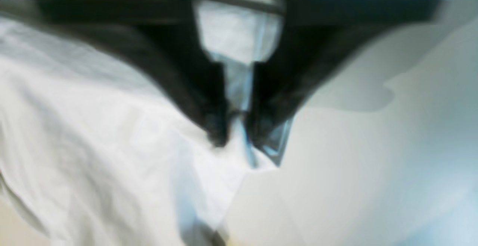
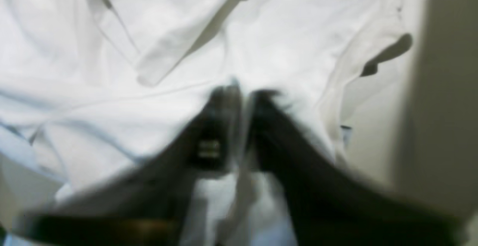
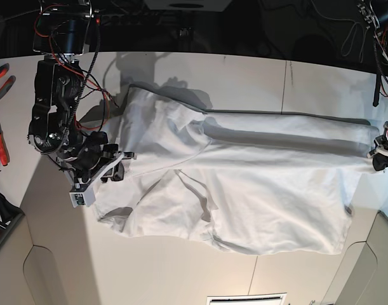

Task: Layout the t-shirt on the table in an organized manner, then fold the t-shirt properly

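Left gripper (image 1: 235,141) pinching t-shirt (image 3: 244,184) edge; right gripper (image 2: 242,96) pinching opposite end, cloth stretched between.

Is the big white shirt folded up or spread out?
Mostly spread out. The wrinkled white cotton t-shirt lies stretched long across the flat white table, but one sleeve is doubled over and creases remain.

We see our right gripper (image 3: 117,166) reaching in low at the t-shirt's (image 3: 244,184) collar end, jaws nearly together on a fold. Our left gripper (image 3: 379,155) pinches cloth at the hem end.
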